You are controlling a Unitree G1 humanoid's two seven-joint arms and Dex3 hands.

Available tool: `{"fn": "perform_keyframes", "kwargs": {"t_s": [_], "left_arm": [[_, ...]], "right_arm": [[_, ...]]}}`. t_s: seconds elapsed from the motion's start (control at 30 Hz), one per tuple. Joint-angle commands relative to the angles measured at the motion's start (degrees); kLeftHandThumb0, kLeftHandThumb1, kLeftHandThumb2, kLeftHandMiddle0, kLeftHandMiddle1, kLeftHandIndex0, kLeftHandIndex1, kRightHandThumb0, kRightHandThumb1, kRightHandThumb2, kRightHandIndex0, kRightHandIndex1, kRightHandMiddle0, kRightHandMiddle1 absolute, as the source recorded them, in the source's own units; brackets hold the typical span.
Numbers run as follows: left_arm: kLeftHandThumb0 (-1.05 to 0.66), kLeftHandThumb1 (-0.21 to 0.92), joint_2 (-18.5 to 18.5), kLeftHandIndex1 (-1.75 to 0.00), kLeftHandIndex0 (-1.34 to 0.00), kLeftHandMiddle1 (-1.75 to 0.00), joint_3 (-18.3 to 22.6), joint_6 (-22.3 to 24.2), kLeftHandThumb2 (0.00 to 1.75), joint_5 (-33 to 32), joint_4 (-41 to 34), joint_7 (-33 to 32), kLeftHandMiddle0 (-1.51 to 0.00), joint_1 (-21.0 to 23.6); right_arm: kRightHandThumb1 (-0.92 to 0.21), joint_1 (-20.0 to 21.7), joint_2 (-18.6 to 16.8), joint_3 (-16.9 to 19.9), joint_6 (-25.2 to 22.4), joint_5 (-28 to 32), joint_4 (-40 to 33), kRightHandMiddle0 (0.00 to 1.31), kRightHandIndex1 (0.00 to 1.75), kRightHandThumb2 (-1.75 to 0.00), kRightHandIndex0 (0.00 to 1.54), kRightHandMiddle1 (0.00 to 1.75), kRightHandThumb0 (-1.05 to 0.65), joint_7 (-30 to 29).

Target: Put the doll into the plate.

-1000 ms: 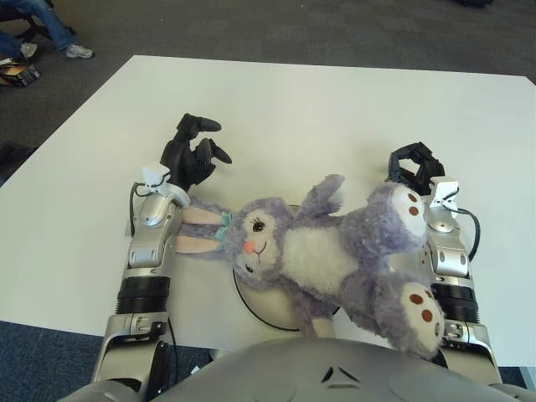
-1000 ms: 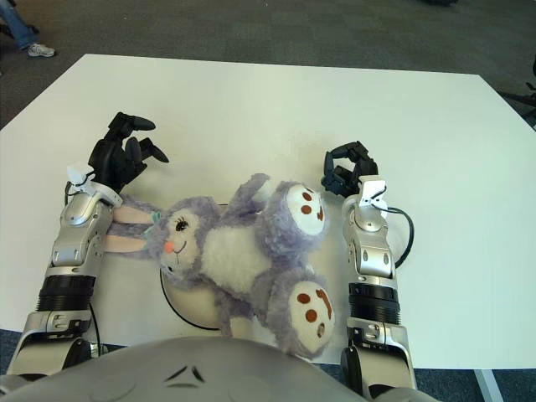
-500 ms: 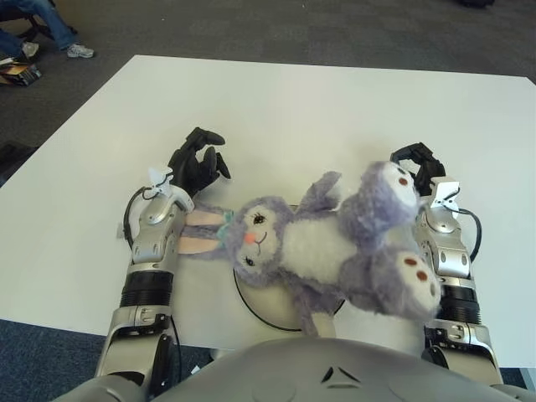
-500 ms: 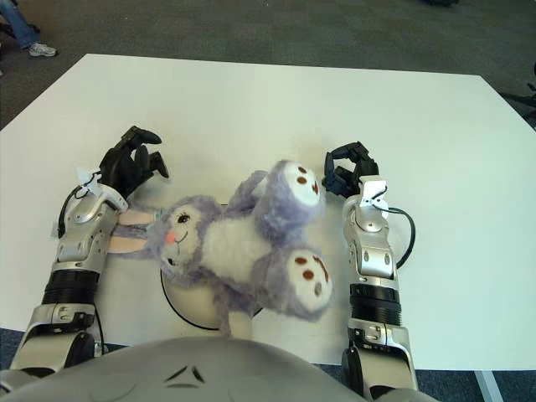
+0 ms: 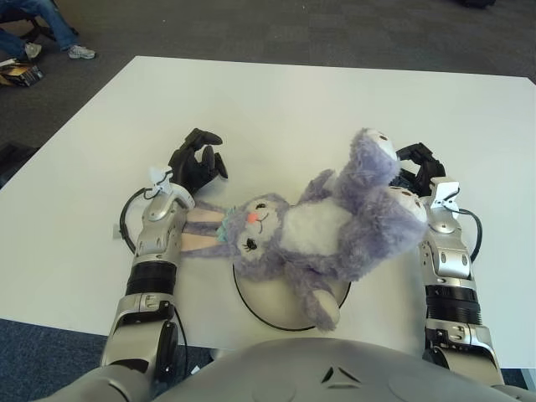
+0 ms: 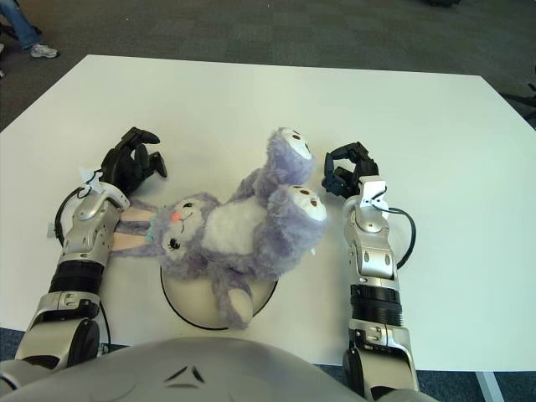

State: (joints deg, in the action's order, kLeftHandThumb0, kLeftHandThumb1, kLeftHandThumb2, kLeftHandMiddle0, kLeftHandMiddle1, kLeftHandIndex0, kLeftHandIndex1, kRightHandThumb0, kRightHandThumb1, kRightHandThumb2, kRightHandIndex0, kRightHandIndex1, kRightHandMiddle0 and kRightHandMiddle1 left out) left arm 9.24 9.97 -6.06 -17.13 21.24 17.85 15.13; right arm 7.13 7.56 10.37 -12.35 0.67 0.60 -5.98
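White table (image 5: pixel 276 109) on dark carpet, seen from above the robot's chest. Purple plush rabbit doll (image 5: pixel 322 234) lies on its back between the two hands, its body over the white plate (image 5: pixel 276 306), whose near rim shows beneath it. Its ears reach to the left forearm; its feet rise just beside the right hand. Left hand (image 5: pixel 194 161), fingers curled, holds nothing. Right hand (image 6: pixel 347 169), beside the feet, fingers curled, holds nothing.
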Motion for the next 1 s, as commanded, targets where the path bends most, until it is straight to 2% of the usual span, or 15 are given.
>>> {"fn": "perform_keyframes", "kwargs": {"t_s": [0.0,0.5,0.97], "left_arm": [[-0.39,0.62,-0.7,-1.75,-0.38,-1.75,0.3,1.0,0.93,0.6,3.3,-0.8,-0.97,-1.0],[-0.41,0.57,-1.3,-1.75,-0.42,-1.75,2.8,1.7,1.00,-3.2,9.1,3.1,-0.96,-0.1],[-0.41,0.56,-2.0,-1.75,-0.42,-1.75,3.6,1.3,1.01,-3.7,10.0,3.3,-0.91,-0.3]], "right_arm": [[-0.55,-2.4,0.2,0.0,-3.0,-0.4,1.8,0.43,1.75,-1.02,1.05,1.75,-0.41,0.3],[-0.54,-3.0,0.3,0.0,-2.7,-0.1,1.2,0.44,1.75,-1.04,1.05,1.75,-0.42,0.8],[-0.54,-3.5,0.5,0.2,-2.9,0.3,0.6,0.43,1.75,-1.03,1.05,1.75,-0.41,1.3]]}}
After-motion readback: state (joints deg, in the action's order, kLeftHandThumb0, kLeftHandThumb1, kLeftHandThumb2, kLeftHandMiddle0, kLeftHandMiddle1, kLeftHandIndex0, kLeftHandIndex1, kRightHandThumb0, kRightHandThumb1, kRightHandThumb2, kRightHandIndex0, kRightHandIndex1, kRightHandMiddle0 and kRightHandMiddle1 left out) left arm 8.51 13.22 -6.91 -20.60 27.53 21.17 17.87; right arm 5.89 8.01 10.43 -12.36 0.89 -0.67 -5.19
